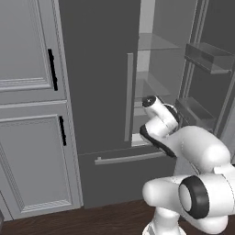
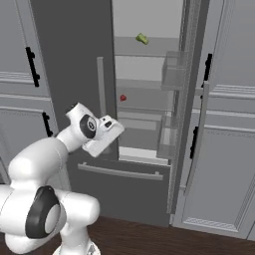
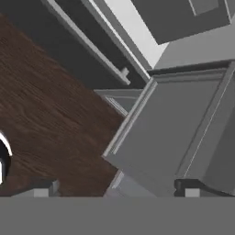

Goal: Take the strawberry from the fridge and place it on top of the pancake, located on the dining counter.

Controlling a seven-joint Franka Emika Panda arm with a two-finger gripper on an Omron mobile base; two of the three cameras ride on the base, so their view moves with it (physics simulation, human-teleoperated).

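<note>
Strawberry (image 2: 123,98) on a glass shelf of the open fridge (image 2: 149,124): tiny, light, probably soft, best pinched gently across its middle; claw (image 3: 117,189) spread, empty.

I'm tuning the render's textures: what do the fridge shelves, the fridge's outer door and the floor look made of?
The see-through fridge shelves look like clear glass, with pale edges. The tall dark grey fridge door looks like matte painted metal, uniform and without reflections, though the render leaves that open. The dark brown floor looks like wood, with streaky grain.
</note>
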